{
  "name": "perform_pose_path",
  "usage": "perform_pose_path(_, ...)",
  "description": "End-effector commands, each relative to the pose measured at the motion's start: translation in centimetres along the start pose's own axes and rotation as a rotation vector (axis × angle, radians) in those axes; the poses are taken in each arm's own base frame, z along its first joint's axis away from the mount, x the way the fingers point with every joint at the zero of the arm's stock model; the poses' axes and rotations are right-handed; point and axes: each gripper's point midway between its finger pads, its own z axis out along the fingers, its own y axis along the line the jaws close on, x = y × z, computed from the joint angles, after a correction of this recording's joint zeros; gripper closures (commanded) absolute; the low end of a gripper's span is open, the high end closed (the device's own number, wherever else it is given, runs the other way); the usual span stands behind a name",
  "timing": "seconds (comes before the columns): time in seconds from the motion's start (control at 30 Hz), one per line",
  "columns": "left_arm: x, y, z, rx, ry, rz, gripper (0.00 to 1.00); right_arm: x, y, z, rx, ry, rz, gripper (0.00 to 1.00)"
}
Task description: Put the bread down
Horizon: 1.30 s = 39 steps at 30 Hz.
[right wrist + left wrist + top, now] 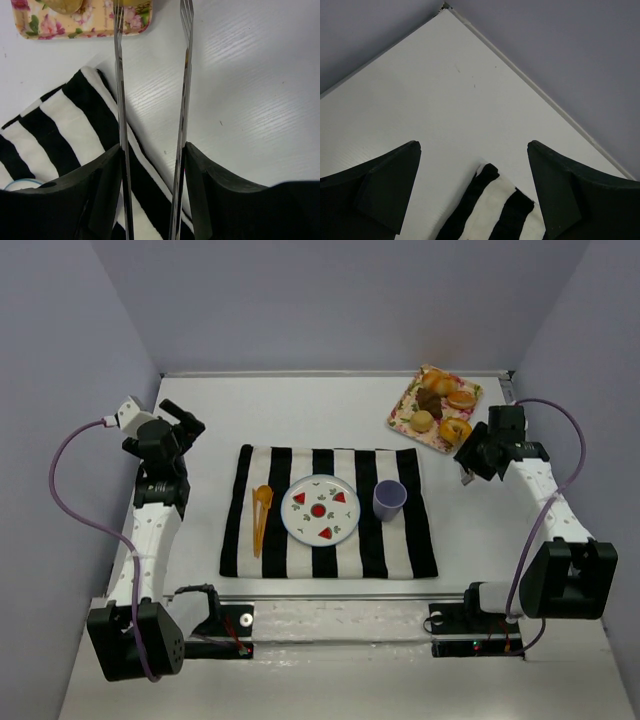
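Now the right gripper [152,147] clamps tongs [121,100], bread [455,430] just ahead on the tray [50,30]; left gripper's [474,145] jaws stand apart.

You have bright, even light from overhead, leaving only soft, faint shadows on the white counter [330,410]. In your right wrist view, thin glints run along the silvery metal tongs [184,90].

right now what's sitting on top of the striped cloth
On the striped cloth lie two orange utensils, a white plate with red fruit motifs and a purple cup. Whatever is beneath them, or under the cloth, is covered.
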Motion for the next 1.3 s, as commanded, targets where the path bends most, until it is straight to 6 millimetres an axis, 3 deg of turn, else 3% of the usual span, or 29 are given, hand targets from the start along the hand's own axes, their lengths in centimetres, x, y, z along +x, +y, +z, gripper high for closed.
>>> perform_pose_path(0.0, -0.3, -0.1, 0.6, -0.002, -0.007, 0.007, 0.01, -3.3, 3.0, -0.2, -0.107, -0.088, 0.002, 0.44)
perform_pose_path(0.27, -0.5, -0.1, 0.8, -0.006, -0.008, 0.012, 0.01, -4.4, 2.2, 1.7, -0.065, -0.104, 0.055, 0.42)
perform_pose_path(0.47, 0.0, -0.2, 1.2, 0.002, 0.001, 0.012, 0.01, -5.4, 2.8, 2.4, -0.100, -0.140, 0.087, 0.37)
perform_pose_path(0.67, 0.6, 0.0, 1.8, -0.010, 0.021, 0.023, 0.01, -5.3, 3.6, 3.9, -0.141, -0.124, 0.117, 0.37)
perform_pose_path(0.97, 0.4, 0.1, 1.7, -0.018, 0.020, 0.026, 0.01, -4.9, 2.4, 5.6, -0.109, -0.086, 0.163, 0.41)
perform_pose_path(1.03, 0.4, 0.1, 1.5, -0.015, 0.016, 0.025, 0.01, -4.5, 2.2, 5.7, -0.104, -0.078, 0.160, 0.45)
perform_pose_path(1.27, 0.0, 0.1, 1.3, -0.018, 0.007, 0.020, 0.01, -5.2, 2.1, 5.5, -0.097, -0.101, 0.148, 0.74)
